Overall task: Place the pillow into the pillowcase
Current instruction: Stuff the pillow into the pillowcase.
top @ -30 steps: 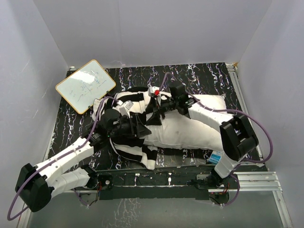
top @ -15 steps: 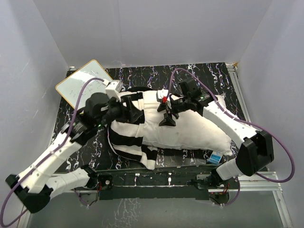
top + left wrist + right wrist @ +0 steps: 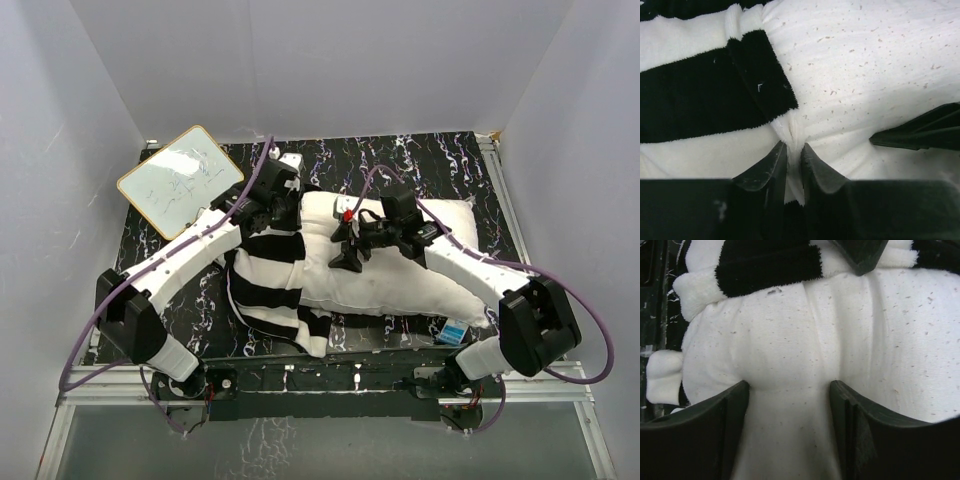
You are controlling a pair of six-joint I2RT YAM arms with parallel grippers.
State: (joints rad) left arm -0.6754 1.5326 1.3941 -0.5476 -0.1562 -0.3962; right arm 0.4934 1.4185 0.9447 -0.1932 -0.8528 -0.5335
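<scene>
Although the whiteboard [image 3: 180, 180] at the far left of the worktop [image 3: 440, 160] plays no part, it marks the side from which the left arm reaches in. The left end effector [image 3: 793, 150] is closed almost fully on a narrow fold of fabric at the open hem of the pillowcase [image 3: 265, 285], on its far side. Whether pillow cloth is caught in the same pinch cannot be determined.

The pillow [image 3: 400, 280] lies mid-worktop, its long axis running left to right. Its left end is inside the striped sleeve; the larger part to the right is bare. Judgement: the hem must travel rightward along that axis, and the bare pillow lies directly to the right of the left end effector, which is the nearer arm to the hem.

The right end effector [image 3: 789, 390] stands wide, pressed down on the bare pillow beside the hem, with a hump of cushion between its fingers.

The near hem is bunched and its opening is unreadable. A small blue item [image 3: 452, 330] at the pillow's near right edge is partly covered and unidentifiable.
</scene>
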